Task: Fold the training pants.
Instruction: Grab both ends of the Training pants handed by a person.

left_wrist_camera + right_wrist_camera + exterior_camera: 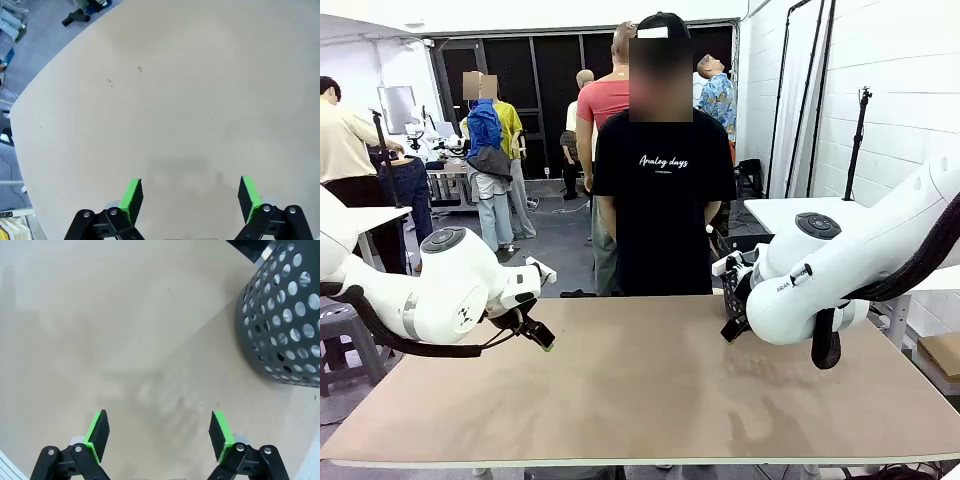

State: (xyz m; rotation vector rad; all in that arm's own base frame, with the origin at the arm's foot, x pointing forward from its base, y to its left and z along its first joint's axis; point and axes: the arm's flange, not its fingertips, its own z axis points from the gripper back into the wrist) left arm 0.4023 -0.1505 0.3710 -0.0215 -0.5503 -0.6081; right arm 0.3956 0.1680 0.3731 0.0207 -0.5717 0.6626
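The wide tan table (640, 390) has a matte top with faint scuffs. 1 dark perforated basket (285, 325) stands on it near the far right edge.

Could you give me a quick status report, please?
Open: left hand, right hand, over the table. Folding not started. Near right hand, a perforated basket.

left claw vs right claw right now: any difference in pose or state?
The left claw hangs over the left side of the table, the right claw over its right side. The left claw has a table edge and floor ahead; the right claw has the dark perforated basket beside it. Shared: both open, holding nothing.
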